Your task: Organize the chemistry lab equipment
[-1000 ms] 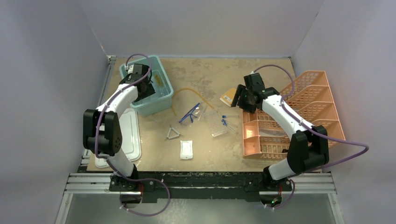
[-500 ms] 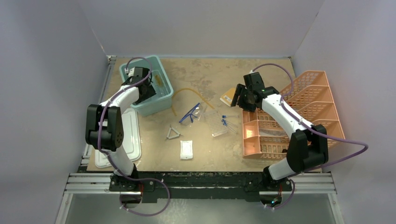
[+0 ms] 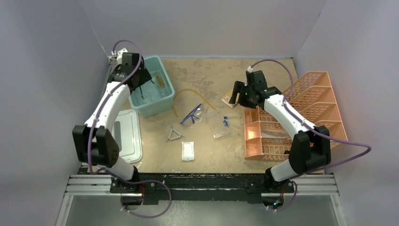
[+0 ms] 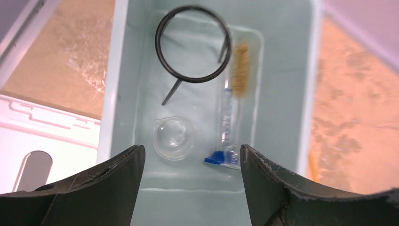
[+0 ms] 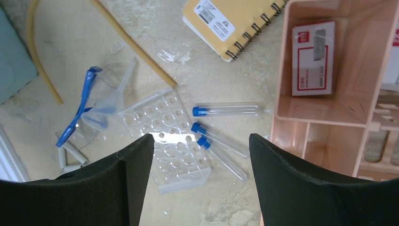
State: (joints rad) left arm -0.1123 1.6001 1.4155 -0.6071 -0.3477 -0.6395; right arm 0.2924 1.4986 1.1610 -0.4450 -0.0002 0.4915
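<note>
Teal tub (image 4: 117, 84), lid off. Inside you've got the black wire ring tripod (image 4: 158, 42) at the far end and the small beaker (image 4: 174, 137) at the near end. One blue-based graduated cylinder lies beside a tan bristle brush (image 4: 242, 70) along the tub's right wall. The white lid (image 3: 127, 136) lies flat on the desk (image 3: 207, 75), just near-left of the tub. The orange mesh tray (image 5: 282, 70) stands far right of the tub, and one compartment holds a red-and-white box (image 5: 313, 59).

Your left arm stretches long to the tub. The left tool (image 4: 190, 148) points down over it, jaws spread wide, nothing between them. Your right arm is bent. The right tool (image 5: 201, 137) hangs over the loose items well right of the tub, jaws spread too, empty.

Right of the tub on the desk:
- The amber tubing (image 5: 136, 42) is curved and closest to the tub.
- Next comes the blue-framed clear goggles (image 5: 82, 106).
- Then the clear rack (image 5: 174, 141), with three blue-capped tubes (image 5: 226, 110) lying flat on its far-from-tub side.
- A spiral notebook (image 5: 226, 26) lies beyond those.
- The wire triangle (image 3: 175, 135) and the white packet (image 3: 188, 150) sit near-right of the tub, apart from each other.
</note>
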